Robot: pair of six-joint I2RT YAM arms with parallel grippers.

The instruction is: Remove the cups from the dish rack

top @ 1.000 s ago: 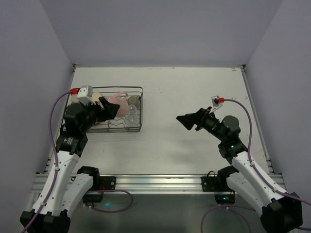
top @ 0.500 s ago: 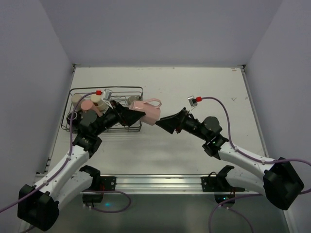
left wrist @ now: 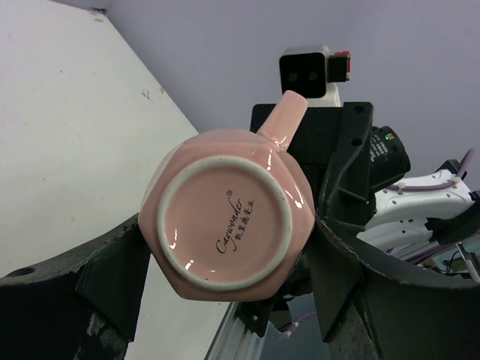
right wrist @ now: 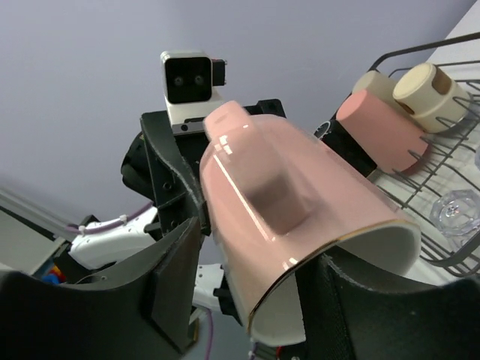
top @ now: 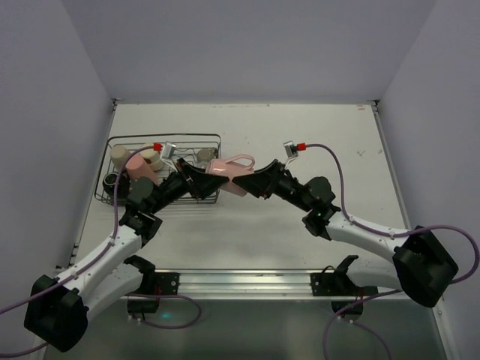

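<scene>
Your left pincer (left wrist: pixel 225 251) is clenched on the base of the pink mug (top: pixel 231 171), which lies on its side in the air. Your right pincer (right wrist: pixel 255 281) straddles the rim end; whether it clamps cannot be told. The mug hangs just right of the dish rack (top: pixel 187 136), above the bench (top: pixel 315 135). A salmon tumbler (top: pixel 139 165) sits in the rack's left end.

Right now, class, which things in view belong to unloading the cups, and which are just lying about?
Belong to the job: pink mug, between left gripper and right gripper; salmon tumbler; beige cup; clear glass; dish rack.
Just there: table; metal rail.
</scene>
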